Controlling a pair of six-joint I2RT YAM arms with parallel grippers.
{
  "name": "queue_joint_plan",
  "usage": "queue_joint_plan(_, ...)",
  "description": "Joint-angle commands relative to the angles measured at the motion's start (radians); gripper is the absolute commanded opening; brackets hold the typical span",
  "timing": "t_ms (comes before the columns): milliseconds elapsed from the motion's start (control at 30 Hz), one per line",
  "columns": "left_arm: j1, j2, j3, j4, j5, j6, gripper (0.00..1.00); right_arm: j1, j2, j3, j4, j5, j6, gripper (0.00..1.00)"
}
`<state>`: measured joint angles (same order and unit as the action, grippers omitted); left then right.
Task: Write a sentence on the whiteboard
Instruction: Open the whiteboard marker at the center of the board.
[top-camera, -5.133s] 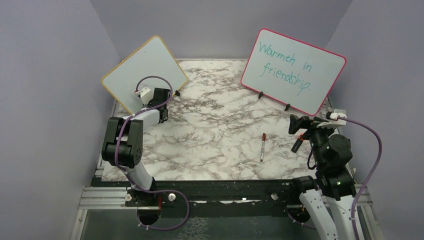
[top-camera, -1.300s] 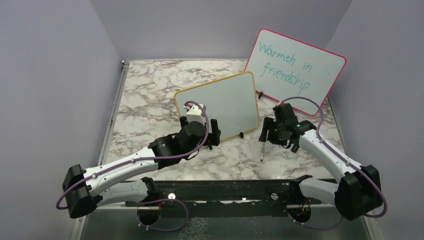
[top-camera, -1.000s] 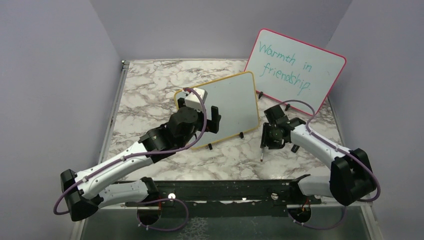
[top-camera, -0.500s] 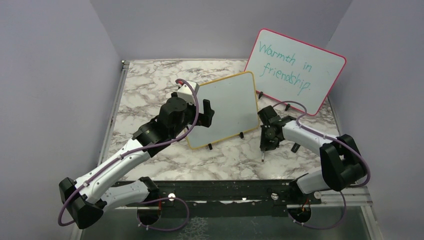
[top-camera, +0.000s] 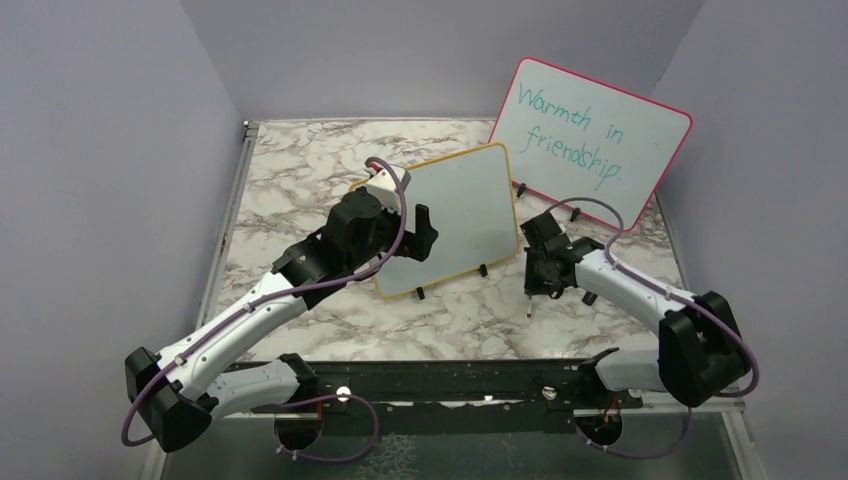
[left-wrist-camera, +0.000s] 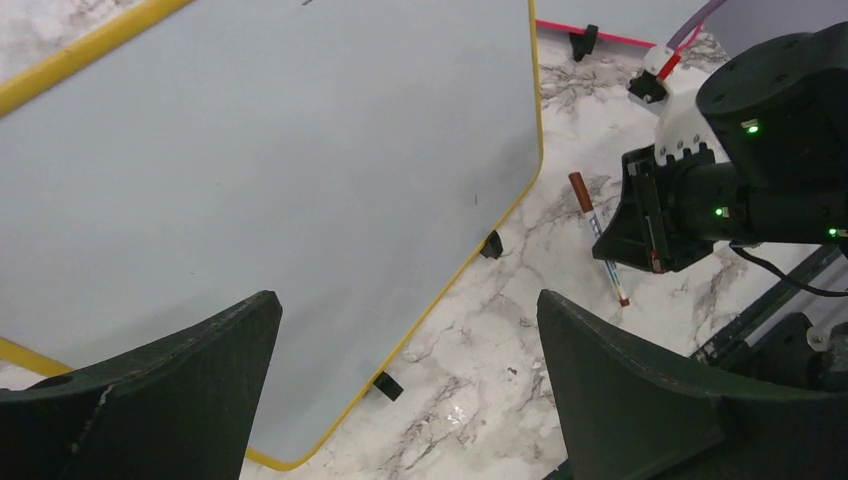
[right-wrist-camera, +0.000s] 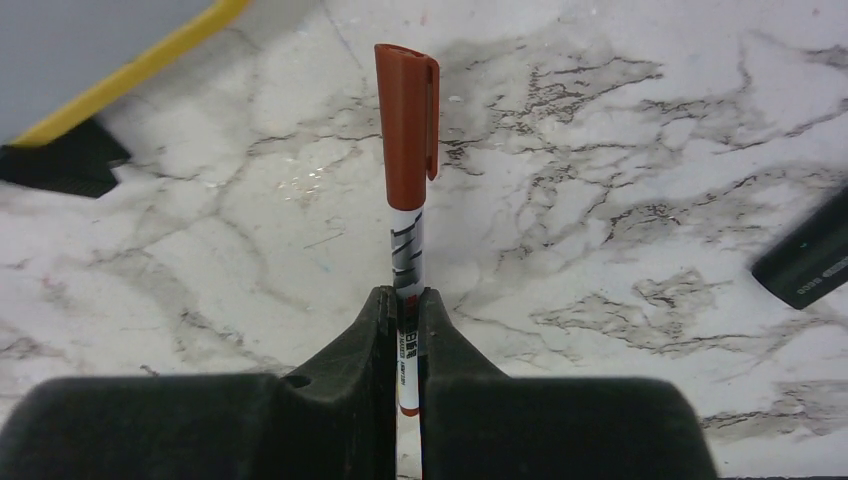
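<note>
The whiteboard (top-camera: 460, 210), white with a thin yellow frame, stands tilted on small black feet at mid-table; its face (left-wrist-camera: 270, 170) is blank and no sentence shows on it. My left gripper (top-camera: 420, 232) hovers in front of the board's left part, its jaws wide open (left-wrist-camera: 407, 300) and holding nothing. A marker with a red-brown cap (right-wrist-camera: 407, 130) lies pinched between the fingers of my right gripper (right-wrist-camera: 405, 300), cap pointing away from the wrist. The right gripper (top-camera: 541, 272) sits just right of the board's lower corner, the marker's end (top-camera: 528, 303) poking out below it.
A pink-framed board (top-camera: 590, 140) with teal handwriting leans at the back right, its black feet (top-camera: 576, 213) close behind my right arm. Purple walls close in the marble table (top-camera: 300, 180) on three sides. A black rail (top-camera: 450, 380) runs along the near edge.
The right gripper's jaws closed onto the marker. The left gripper drew back a little from the whiteboard, which earlier was moved from the back left to mid-table.
</note>
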<state>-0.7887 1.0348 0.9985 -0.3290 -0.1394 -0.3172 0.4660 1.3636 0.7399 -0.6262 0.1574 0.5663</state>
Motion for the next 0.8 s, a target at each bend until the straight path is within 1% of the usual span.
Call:
queue_joint_plan(0,0.006,0.02,0.049,-0.012,0.087,-0.056,0.99,0.03,-0.118,0.031,-0.014,0.029,-0.059,0.0)
queue_joint_plan(133,0.012,0.041,0.068,-0.023,0.13,-0.112,0.99,0.064,-0.213,0.067,0.019,-0.051,-0.153,0.0)
queue_joint_plan(200,0.015,0.055,0.079,-0.036,0.138,-0.134,0.99,0.077,-0.234,0.097,0.034,-0.093,-0.198,0.0)
queue_joint_plan(333,0.031,0.073,0.088,-0.046,0.175,-0.157,0.99,0.134,-0.222,0.175,0.058,-0.113,-0.277,0.0)
queue_joint_plan(500,0.077,0.086,0.1,-0.055,0.233,-0.196,0.97,0.212,-0.199,0.252,0.088,-0.139,-0.381,0.0)
queue_joint_plan(633,0.088,0.093,0.086,-0.03,0.274,-0.244,0.95,0.268,-0.177,0.292,0.114,-0.152,-0.452,0.0)
queue_joint_plan(767,0.097,0.094,0.055,0.025,0.307,-0.312,0.91,0.355,-0.154,0.318,0.162,-0.153,-0.519,0.01)
